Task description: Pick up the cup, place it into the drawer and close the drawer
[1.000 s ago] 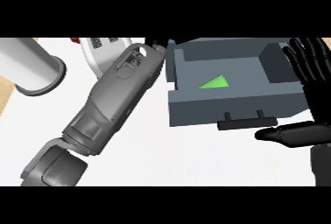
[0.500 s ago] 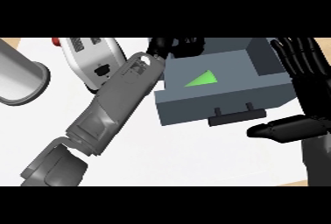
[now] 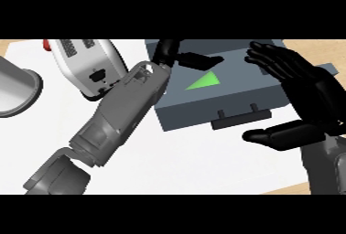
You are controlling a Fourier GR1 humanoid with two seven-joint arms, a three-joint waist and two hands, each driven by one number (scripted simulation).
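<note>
Right robot hand [image 3: 304,91] spread open beside the drawer [image 3: 223,98]; left robot hand [image 3: 177,54] unclear at its far edge.

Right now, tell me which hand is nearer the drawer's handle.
Right. The right hand hangs open just beside the handle, its thumb level with it. The left hand is over the drawer's far edge, beyond the green triangle.

Drawer [image 3: 202,107] dark grey, green triangle [image 3: 205,82] inside; hands black; forearm [image 3: 118,119] grey; appliance [image 3: 88,64] white, red knob.
</note>
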